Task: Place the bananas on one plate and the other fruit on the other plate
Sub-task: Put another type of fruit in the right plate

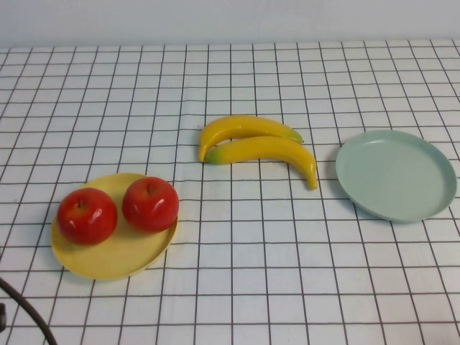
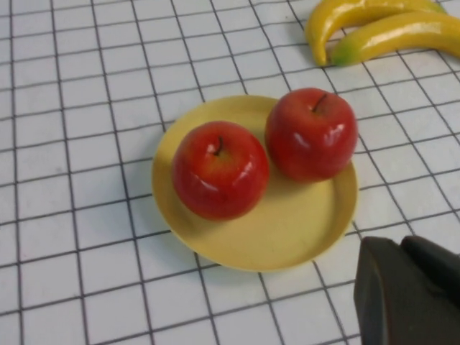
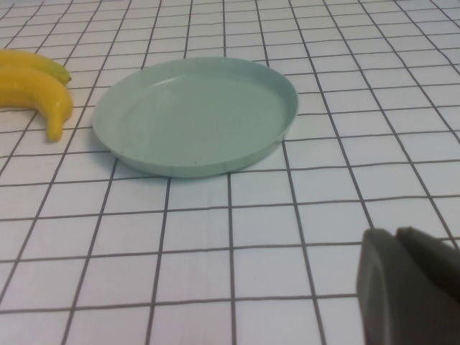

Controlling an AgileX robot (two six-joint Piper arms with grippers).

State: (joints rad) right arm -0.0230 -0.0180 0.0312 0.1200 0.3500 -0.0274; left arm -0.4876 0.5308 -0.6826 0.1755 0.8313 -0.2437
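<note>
From the high view, both apples sit on the yellow plate at near left, two bananas lie side by side mid-table, and the pale green plate is bare at right. Neither gripper shows there. In the left wrist view, the left gripper is cut off at the frame's corner near the yellow plate, touching nothing. In the right wrist view, the right gripper is likewise cut off, nearer than the green plate.

Both apples sit side by side on the left plate, near the counter's front-left. The two bananas lie together mid-counter, farther back. Just right of them rests the other plate, bare.
</note>
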